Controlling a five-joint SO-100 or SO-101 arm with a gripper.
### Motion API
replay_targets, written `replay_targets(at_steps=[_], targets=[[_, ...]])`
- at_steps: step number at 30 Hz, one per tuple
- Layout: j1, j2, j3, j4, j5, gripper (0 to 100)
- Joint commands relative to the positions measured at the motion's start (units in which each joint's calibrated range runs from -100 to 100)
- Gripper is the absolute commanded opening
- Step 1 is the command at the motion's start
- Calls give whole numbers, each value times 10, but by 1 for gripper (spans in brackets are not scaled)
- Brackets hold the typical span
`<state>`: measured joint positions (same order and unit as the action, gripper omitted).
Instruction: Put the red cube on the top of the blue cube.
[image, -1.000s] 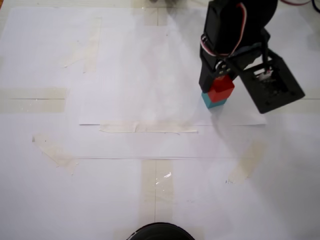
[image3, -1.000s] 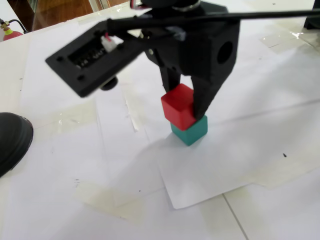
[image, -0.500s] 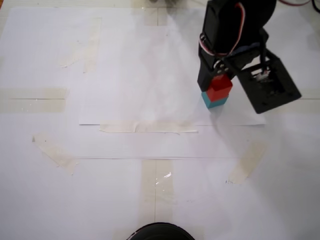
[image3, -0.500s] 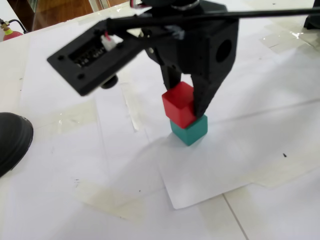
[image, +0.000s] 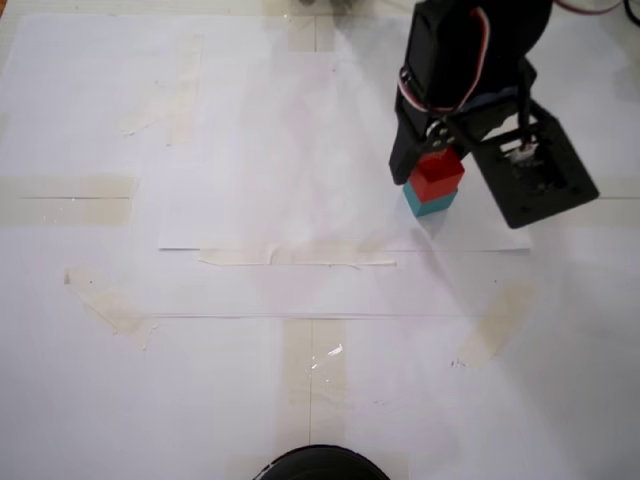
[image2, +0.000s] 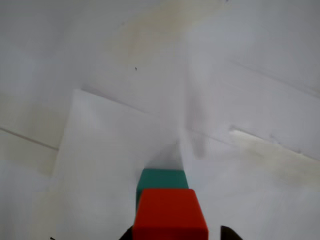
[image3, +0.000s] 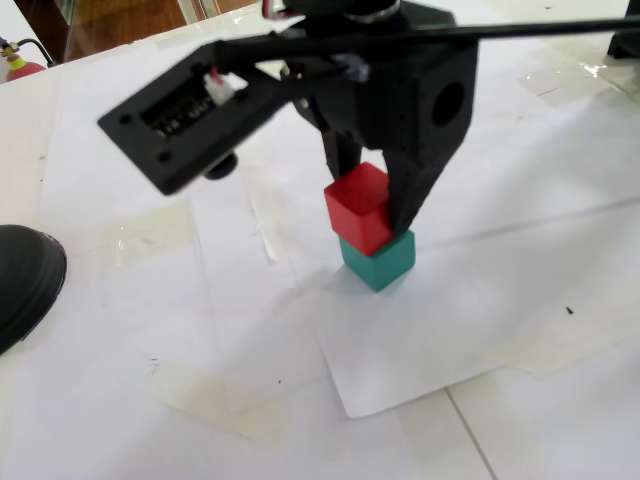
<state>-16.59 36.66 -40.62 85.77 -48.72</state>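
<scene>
Fixed views both show the black two-finger claw (image3: 372, 215) clamped on the small matte bright red cube (image3: 357, 206), which sits on the small matte teal blue cube (image3: 380, 260), slightly skewed, right of centre on the white paper-covered counter (image3: 250, 330). Placement step looks near its end; next move likely calls for parting the fingers gently and lifting straight up so the stack stays put.

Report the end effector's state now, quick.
End effector: closed on the red cube, which sits on the blue cube.
</scene>
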Motion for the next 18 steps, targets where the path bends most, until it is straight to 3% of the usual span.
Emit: replay_targets(at_steps=[1, 18], targets=[[-7, -31, -40, 2, -10, 30], [-42, -107, -36, 32, -56, 47]])
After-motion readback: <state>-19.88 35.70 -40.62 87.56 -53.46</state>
